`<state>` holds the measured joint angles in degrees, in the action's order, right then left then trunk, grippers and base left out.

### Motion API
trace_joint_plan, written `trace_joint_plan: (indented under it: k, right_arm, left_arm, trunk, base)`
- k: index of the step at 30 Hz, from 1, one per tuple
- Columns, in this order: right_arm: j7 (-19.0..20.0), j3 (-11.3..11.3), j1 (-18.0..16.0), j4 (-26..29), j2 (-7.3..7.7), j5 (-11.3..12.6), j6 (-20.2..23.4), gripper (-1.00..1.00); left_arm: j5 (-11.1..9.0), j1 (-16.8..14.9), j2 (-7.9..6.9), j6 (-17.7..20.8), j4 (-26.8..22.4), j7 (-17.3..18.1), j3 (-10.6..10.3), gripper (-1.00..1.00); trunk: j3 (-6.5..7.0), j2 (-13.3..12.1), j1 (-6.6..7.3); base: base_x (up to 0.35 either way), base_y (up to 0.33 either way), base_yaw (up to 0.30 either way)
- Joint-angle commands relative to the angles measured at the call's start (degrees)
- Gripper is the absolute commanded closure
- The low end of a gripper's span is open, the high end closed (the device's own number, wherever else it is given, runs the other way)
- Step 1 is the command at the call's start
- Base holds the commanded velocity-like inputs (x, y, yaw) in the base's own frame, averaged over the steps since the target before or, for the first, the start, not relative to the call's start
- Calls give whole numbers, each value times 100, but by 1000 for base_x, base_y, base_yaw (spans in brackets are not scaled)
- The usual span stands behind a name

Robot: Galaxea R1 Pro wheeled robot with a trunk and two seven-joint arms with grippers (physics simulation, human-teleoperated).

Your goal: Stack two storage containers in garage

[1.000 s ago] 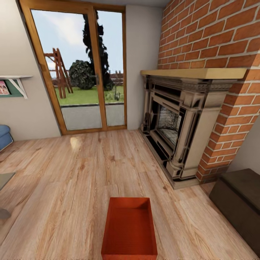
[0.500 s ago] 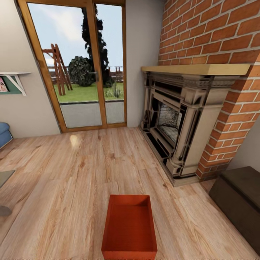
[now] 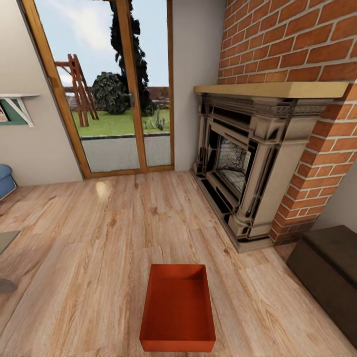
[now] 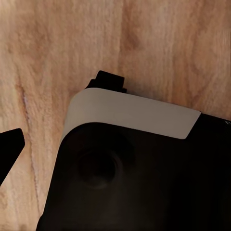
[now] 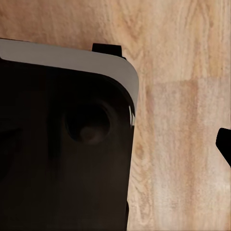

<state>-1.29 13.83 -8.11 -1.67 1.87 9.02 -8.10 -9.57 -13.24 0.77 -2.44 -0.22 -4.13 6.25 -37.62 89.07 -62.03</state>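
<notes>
Black finger tips at the edges of both wrist views belong to each end effector; how far either is open cannot be told, and neither touches anything visible. Beneath them sits the robot's dark base (image 4: 144, 178) over wood planks. One red-orange storage container (image 3: 178, 307) lies on the wood floor (image 3: 99, 238) at lower centre, empty. Brick fireplace (image 3: 243, 168) at right, glass door (image 3: 109, 89) upper left.

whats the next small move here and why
Probably keep the base still and lean the torso a little further down toward the storage container. It sits empty on the wood-plank floor straight ahead, near the head view's lower edge, with the fireplace off to the right. The wrist views look down on the robot's own dark base over the planks, so the arms seem tucked, not yet reaching.
</notes>
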Motion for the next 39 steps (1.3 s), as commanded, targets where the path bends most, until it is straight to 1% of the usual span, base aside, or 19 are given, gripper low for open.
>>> trace_joint_plan:
  k: [1, 39]
  right_arm:
    - [-3, 49, -7, -18, -2, 56, -34, -100]
    - [-3, 49, -7, -18, -2, 56, -34, -100]
  left_arm:
    - [-10, -3, 2, -20, 4, -9, 43, -100]
    - [-10, -3, 2, -20, 4, -9, 43, -100]
  trunk:
    - [-14, 2, 1]
    - [-363, 2, 1]
  base:
    - [0, 0, 0]
    - [0, 0, 0]
